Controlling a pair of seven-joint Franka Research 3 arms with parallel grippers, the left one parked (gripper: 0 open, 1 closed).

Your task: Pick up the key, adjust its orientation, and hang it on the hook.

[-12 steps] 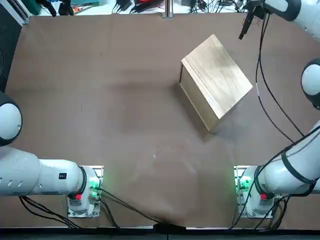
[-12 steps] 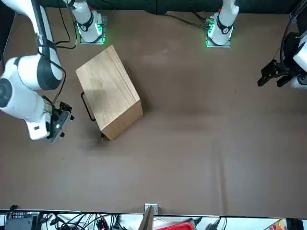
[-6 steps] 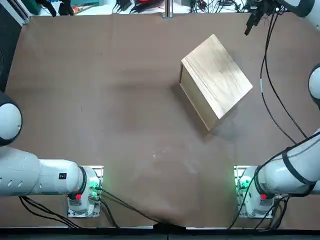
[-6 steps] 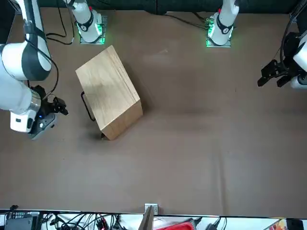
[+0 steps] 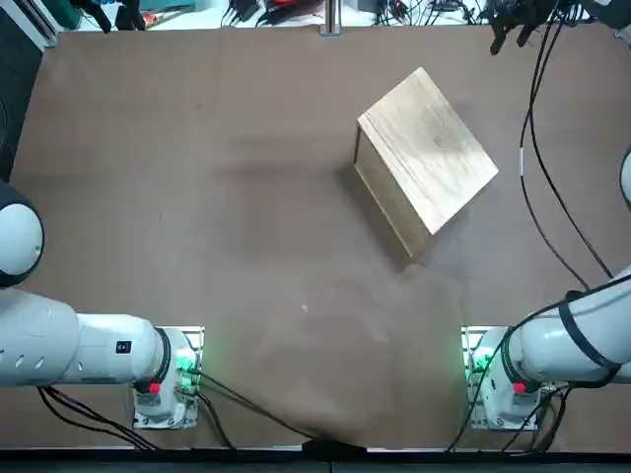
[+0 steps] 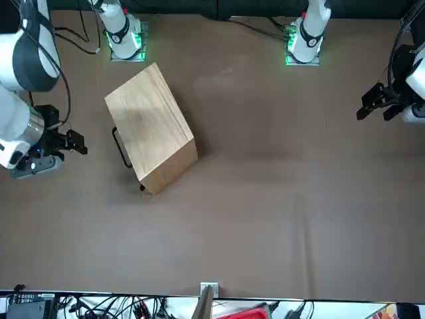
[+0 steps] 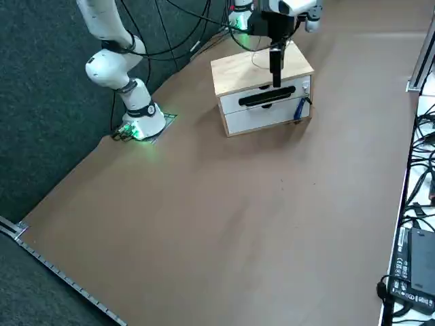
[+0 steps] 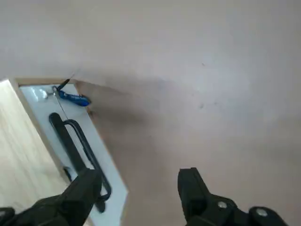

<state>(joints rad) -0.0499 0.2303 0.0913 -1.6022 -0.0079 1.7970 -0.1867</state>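
Brown table, wooden box right of centre. Top view gives just its plain top and side; right side view adds two white drawer fronts. Wrist view: one dark key and one blue fob at the front's far end, beside the clear hook. Can't tell if hooked on. Right gripper hangs right of the box, pointing down, two fingers spread wide.
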